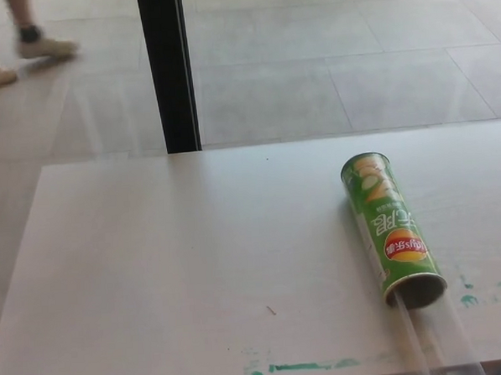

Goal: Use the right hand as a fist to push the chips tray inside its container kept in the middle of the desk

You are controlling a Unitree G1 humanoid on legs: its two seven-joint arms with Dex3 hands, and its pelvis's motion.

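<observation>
One green chips container (393, 229) lies on its side on the white desk (170, 259), toward the desk's right part, with its closed end pointing away from the robot and its open mouth facing the near edge. One clear chips tray (439, 337) sticks out of that mouth and runs on toward the near edge of the desk, so most of it is outside the container. Left of the container's mouth, along the near edge, there is one long green smear (306, 367); right of the mouth there are a few small green marks (469, 299). One black post (169, 70) stands beyond the desk's far edge, up and left of the container. Left of the post, on the tiled floor (328, 57), two shoes (46, 47) of a walking person show. Of the robot hands, only the tip of one shows, at the bottom right corner of the view, so whether either is open or closed cannot be told.
</observation>
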